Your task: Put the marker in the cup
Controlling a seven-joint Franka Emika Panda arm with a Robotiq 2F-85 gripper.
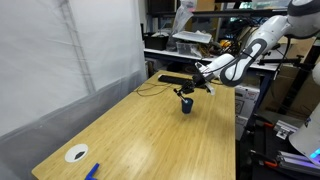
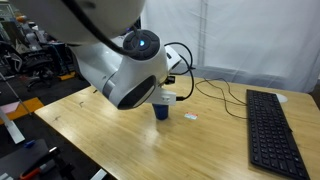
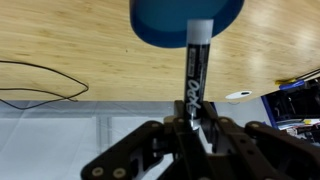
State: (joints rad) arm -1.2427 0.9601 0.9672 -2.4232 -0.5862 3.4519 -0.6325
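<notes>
In the wrist view the marker (image 3: 195, 75) is a slim black stick with white lettering along its barrel and a white section at its far end; it runs up the middle of the frame, leaning slightly right; its lower end sits between the fingers (image 3: 213, 133) of the gripper (image 3: 192, 126), which are clamped on it at the bottom centre; its white end overlaps the lower edge of the cup (image 3: 160, 22), a plain dark blue round shape cut off by the top of the frame; whether the tip is already inside the mouth cannot be told from here; a dark cable (image 3: 40, 80) loops over the wooden table (image 3: 80, 40) at the left. In an exterior view the cup (image 1: 186, 105) stands upright right of centre, with the gripper (image 1: 186, 91) just above it; the marker is too small to make out there; a black keyboard (image 1: 174, 78) lies beyond the cup, and a flat white disc and a flat bright-blue object (image 1: 92, 171) lie at the lower left, well apart from it. In an exterior view the arm's bulky wrist (image 2: 135, 75) fills the upper left and hides both marker and fingers; only the cup (image 2: 160, 112) shows beneath it, with the keyboard (image 2: 268, 130) at the right.
</notes>
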